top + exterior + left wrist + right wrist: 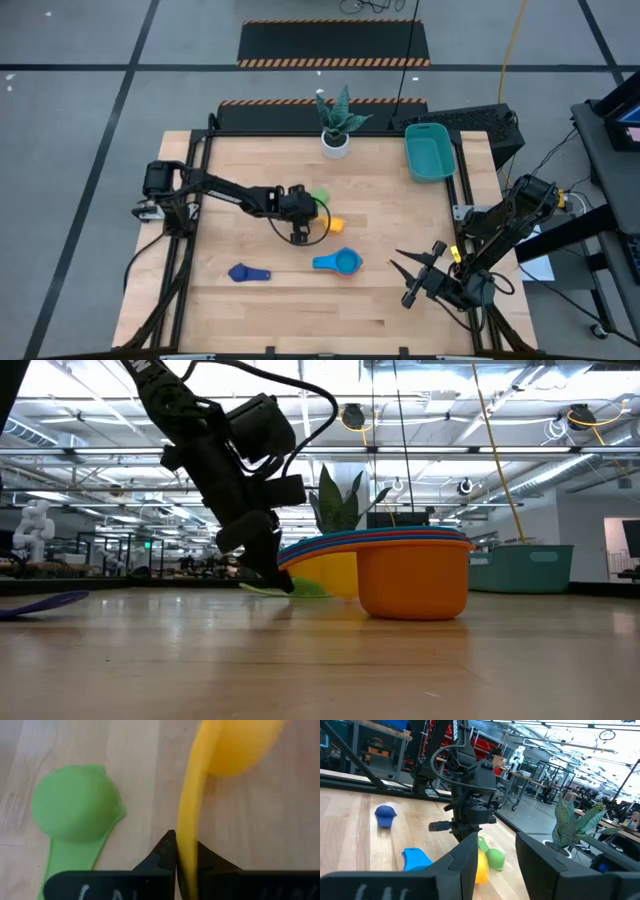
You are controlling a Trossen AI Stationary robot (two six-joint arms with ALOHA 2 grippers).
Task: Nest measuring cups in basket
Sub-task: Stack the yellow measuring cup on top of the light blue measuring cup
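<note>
My left gripper [298, 236] is at the table's middle, shut on the yellow measuring cup [232, 742]. A green cup [75, 802] lies bowl-down on the wood beside it. A dark blue cup [250, 272] and a light blue cup [338, 263] lie nearer the front edge. In the low view the light blue cup shows as a nested stack with an orange bowl [415, 575]. The teal basket [430, 152] stands at the far right. My right gripper [415, 270] waits open at the near right, holding nothing. My left gripper pinches the yellow cup's handle [187, 830] between its two fingers, toward the handle's free end. The fingers slant down from the table's left and lie along the handle. The bowl [325, 575] points away from the gripper and sits low at the table.
A white pot with a plant [336, 128] stands at the far edge's middle, left of the basket. Bare wood stretches between the cups and the basket. A dark box [470, 125] sits behind the basket, off the far right corner.
</note>
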